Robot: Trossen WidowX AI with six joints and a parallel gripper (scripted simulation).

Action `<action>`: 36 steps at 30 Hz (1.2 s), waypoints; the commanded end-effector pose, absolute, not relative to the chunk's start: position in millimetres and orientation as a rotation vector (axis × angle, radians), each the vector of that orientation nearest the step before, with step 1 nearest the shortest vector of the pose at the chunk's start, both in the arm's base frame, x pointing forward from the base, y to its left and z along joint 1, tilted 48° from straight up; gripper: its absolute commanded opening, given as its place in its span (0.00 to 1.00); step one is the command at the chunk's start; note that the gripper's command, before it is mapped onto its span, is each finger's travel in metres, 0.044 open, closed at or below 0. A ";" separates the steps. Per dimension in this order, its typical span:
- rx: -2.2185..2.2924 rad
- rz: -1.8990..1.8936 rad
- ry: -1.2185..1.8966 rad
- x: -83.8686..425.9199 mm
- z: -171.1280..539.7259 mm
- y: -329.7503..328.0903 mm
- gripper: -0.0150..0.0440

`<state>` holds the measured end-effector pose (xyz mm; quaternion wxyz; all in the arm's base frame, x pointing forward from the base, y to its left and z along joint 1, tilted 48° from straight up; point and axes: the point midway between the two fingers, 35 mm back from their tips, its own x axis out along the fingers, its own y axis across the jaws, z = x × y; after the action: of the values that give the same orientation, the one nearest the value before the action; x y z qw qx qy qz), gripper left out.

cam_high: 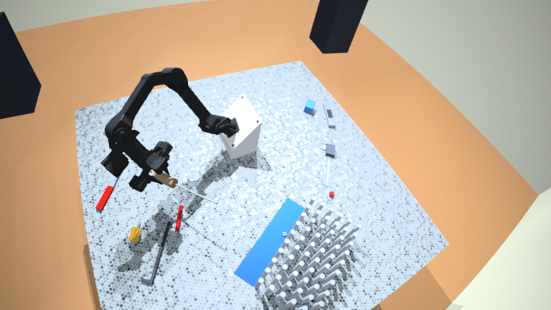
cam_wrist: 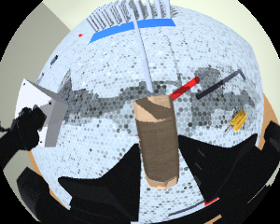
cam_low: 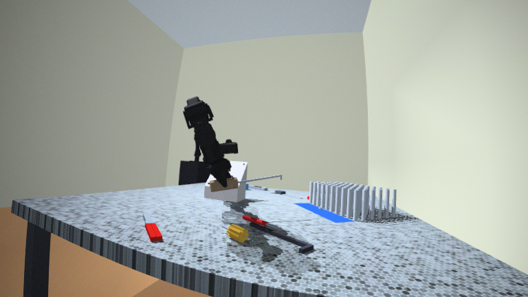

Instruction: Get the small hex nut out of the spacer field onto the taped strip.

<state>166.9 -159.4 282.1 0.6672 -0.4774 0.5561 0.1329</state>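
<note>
My gripper point(cam_high: 159, 173) point(cam_low: 223, 184) point(cam_wrist: 159, 144) is shut on the wooden handle point(cam_high: 167, 179) point(cam_low: 232, 183) point(cam_wrist: 158, 135) of a hook tool. Its thin metal rod point(cam_high: 196, 194) point(cam_low: 258, 179) point(cam_wrist: 144, 58) points toward the spacers, with a small bent tip in the exterior view. The tool is raised above the table, left of the strip in the top view. The hex nut point(cam_high: 284, 234) lies on the blue taped strip point(cam_high: 265, 245) point(cam_low: 323, 212) point(cam_wrist: 112, 33), near its spacer-side edge. The standing spacers point(cam_high: 314, 250) point(cam_low: 352, 200) are in upright rows behind it. The nut cannot be made out in the wrist view.
Below the arm lie a red-handled tool point(cam_high: 179, 217) point(cam_low: 254, 221), a black L-shaped bar point(cam_high: 160, 253) point(cam_low: 282, 235) and a yellow-handled piece point(cam_high: 134, 234) point(cam_low: 236, 233). Another red-handled tool point(cam_high: 105, 198) point(cam_low: 153, 231) lies left. A white wedge point(cam_high: 247, 144) stands by the arm's base. A red cube point(cam_high: 331, 194) sits beyond the strip.
</note>
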 end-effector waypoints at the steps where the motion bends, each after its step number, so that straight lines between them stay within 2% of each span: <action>1: -1.119 0.290 1.219 157.8 295.5 -162.6 0.25; 36: -1.558 0.144 1.168 86.8 383.1 -165.7 0.25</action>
<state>92.4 -170.5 372.1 0.5821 -0.6388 0.4983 0.0690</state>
